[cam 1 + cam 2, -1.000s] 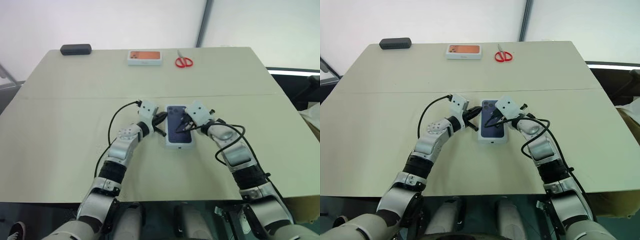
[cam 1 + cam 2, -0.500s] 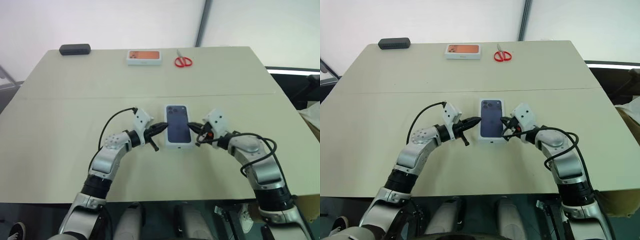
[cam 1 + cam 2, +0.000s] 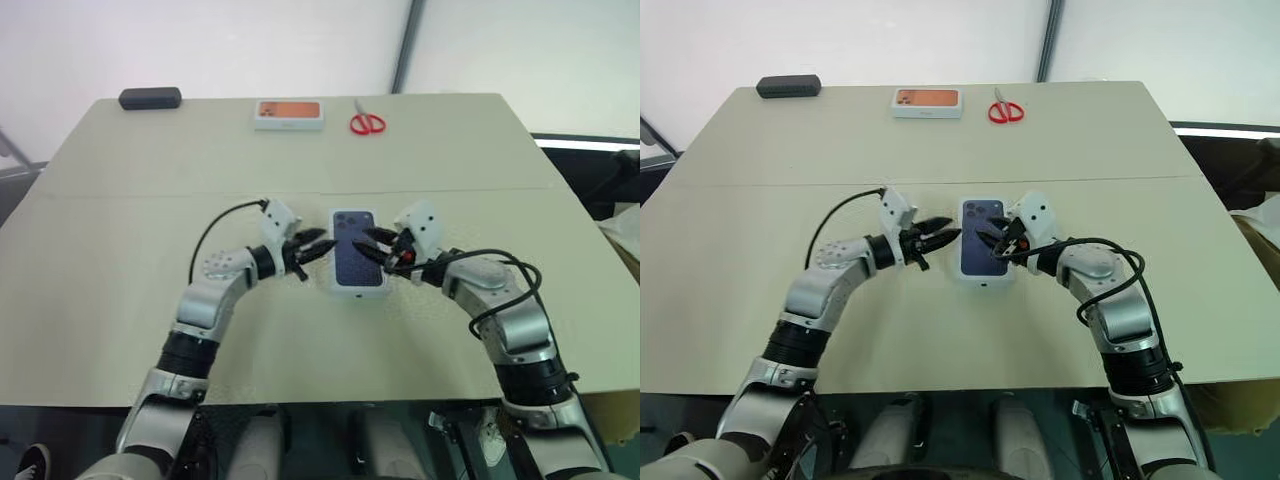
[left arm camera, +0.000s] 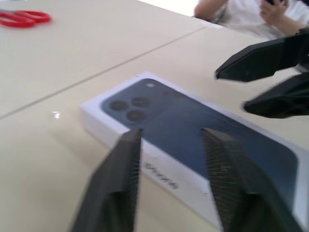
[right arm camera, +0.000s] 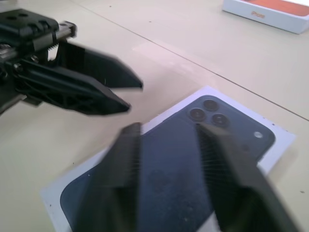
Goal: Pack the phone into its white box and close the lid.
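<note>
A closed white box lies in the middle of the table, and the lid [image 3: 357,262] on top shows a dark blue phone picture. The lid covers the white box under it, and the phone is hidden. My left gripper [image 3: 318,245] hovers open just off the lid's left edge, pointing at it. My right gripper [image 3: 372,245] is open too, with its tips over the lid's right edge. The left wrist view looks between my left gripper [image 4: 171,133] at the lid [image 4: 193,130], with the right gripper [image 4: 231,89] beyond. The right wrist view shows the lid [image 5: 193,164] past my right gripper [image 5: 166,128].
Along the table's far edge lie a black oblong case [image 3: 151,98], a white box with an orange picture [image 3: 289,114] and red scissors [image 3: 367,123]. A person [image 4: 241,12] sits beyond the table's right side.
One second ago both grippers were shut and resting on the lid. They drew off to its sides, and both have now opened and lifted slightly beside it.
</note>
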Tool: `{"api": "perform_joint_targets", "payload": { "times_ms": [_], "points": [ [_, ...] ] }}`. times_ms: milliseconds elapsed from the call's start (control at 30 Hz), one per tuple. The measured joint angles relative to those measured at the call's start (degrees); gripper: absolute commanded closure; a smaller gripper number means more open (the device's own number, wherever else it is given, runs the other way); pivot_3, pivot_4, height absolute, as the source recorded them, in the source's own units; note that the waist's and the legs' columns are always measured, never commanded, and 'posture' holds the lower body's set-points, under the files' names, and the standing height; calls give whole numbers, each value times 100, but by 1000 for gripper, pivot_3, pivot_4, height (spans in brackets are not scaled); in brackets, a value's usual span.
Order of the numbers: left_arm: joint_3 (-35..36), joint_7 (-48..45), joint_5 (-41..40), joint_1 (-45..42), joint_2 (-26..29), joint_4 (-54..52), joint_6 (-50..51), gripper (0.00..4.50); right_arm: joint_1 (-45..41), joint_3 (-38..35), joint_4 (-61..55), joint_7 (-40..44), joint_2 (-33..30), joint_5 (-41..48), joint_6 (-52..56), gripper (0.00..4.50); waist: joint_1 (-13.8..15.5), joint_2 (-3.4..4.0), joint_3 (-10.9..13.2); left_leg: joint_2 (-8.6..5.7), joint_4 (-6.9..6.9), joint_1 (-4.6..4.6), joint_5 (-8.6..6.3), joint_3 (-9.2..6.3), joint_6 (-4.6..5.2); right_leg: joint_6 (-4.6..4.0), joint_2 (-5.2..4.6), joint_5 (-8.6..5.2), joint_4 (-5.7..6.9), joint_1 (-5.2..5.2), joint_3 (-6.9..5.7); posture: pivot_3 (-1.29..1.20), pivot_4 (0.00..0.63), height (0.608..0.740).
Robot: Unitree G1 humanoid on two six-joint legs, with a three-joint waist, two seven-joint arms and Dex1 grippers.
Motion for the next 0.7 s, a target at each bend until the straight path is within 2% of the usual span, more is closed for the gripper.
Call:
{"api": "perform_joint_targets", "payload": {
  "times_ms": [67, 100, 333, 467, 700],
  "points": [
    [73, -194, -12, 9, 406, -4, -41, 104, -46, -53, 32, 139, -76, 72, -141, 33, -15, 0, 0, 1, -1, 0, 0, 1, 0, 0, 2, 0, 1, -2, 1, 0, 150, 740],
    [175, -302, -16, 37, 642, -4, -97, 39, -58, -54, 92, 225, -161, 69, -251, 5, -21, 0, 0, 1, -2, 1, 0, 3, 0, 0, 1, 0, 1, -2, 2, 0, 150, 740],
    [831, -873, -134, 719, 1635, 307, -477, 39, 2, -88, 558, 732, -600, 138, -453, 5, 6, 2, 1, 3, -3, 0, 0, 4, 1, -1, -7, 0, -1, -2, 2, 0, 150, 740],
    [1143, -1010, -147, 1137, 1936, 500, -768, 39, 359, -330, 563, 1120, -977, 332, -550, 5, 47, 2, 1, 8, -3, -2, -1, 1, 2, -1, -16, -1, -6, 1, 0, 0, 150, 740],
    [1768, -1308, -672, 2080, 2355, -17, -486, 39, 1280, -1182, 439, 1808, -2007, 593, -767, 5, 10, 3, 2, 16, -3, 3, -7, 6, 11, -2, -25, -2, -10, 2, 6, 0, 150, 740]
  ]
}}
